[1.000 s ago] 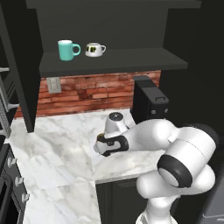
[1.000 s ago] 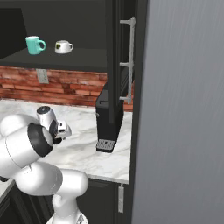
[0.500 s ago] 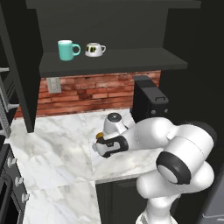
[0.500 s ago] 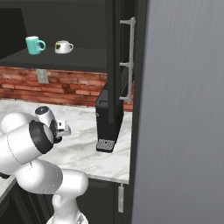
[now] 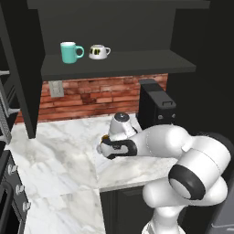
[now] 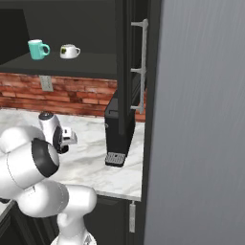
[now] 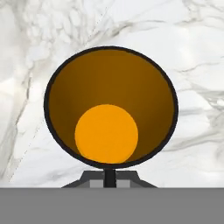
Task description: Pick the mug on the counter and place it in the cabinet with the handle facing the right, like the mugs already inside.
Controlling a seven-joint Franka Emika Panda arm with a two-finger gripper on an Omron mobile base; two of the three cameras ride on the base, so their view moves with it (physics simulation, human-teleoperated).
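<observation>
I am looking straight down into the mug point(image 7: 110, 107) from directly above, its round black rim circling a deep orange inside, with the bright orange floor sitting toward the near side of that circle. My gripper point(image 7: 110, 178) is closing at the very bottom of this view, right at the mug's near rim; the two dark tips are drawn almost together, pinching the handle there (the black handle itself is showing at the near rim, between my tips). The mug is standing upright on the counter point(image 5: 55, 151), its long axis pointing up along my line of sight. From the left base view, my gripper point(image 5: 103, 147) is pointing down at the marble, partly hiding the mug beneath it. The cabinet point(image 5: 137, 61) is hanging above and behind, well apart from me, with the teal mug point(image 5: 69, 51) and the white mug point(image 5: 98, 51) sitting on its shelf, handles to the right. The coming lift is needing a climb up and back toward that shelf.
</observation>
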